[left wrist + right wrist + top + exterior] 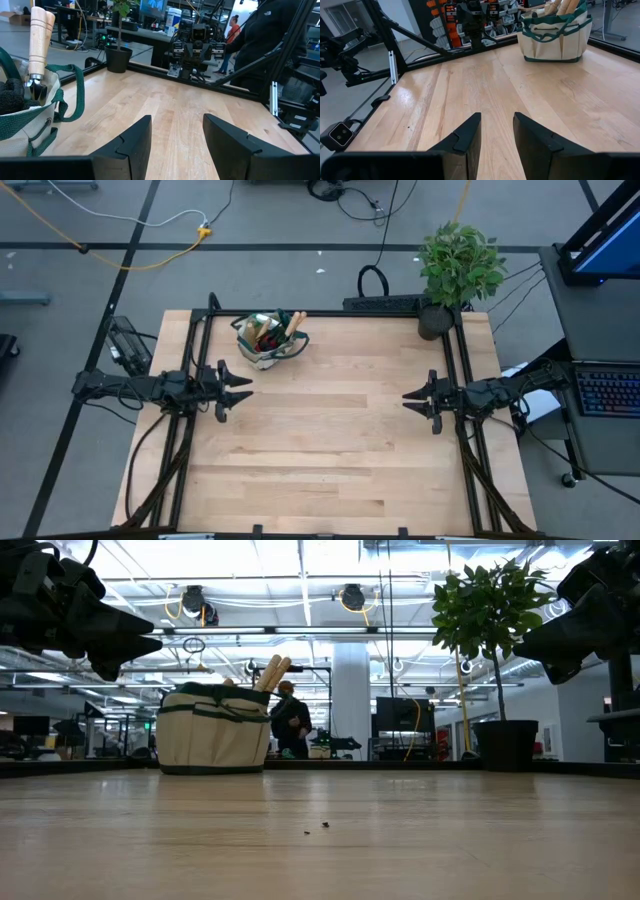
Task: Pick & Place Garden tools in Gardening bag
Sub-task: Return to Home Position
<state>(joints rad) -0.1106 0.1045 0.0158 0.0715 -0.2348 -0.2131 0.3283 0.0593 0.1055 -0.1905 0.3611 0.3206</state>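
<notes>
At the counter's far left, the bag is sitting upright with wooden tool handles poking up out of it (no tools are lying loose). It is standing near the left claw, off to its far side, well apart from the right claw. Both arms are reaching in level from opposite edges, facing each other, claws released and empty.

Beige cloth gardening bag, pale wooden handles, smooth wood table

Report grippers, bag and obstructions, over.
Left gripper open, empty, left side. Right gripper open, empty, right side. Bag upright, far left, wooden handles poking out. Plant far right corner.
</notes>
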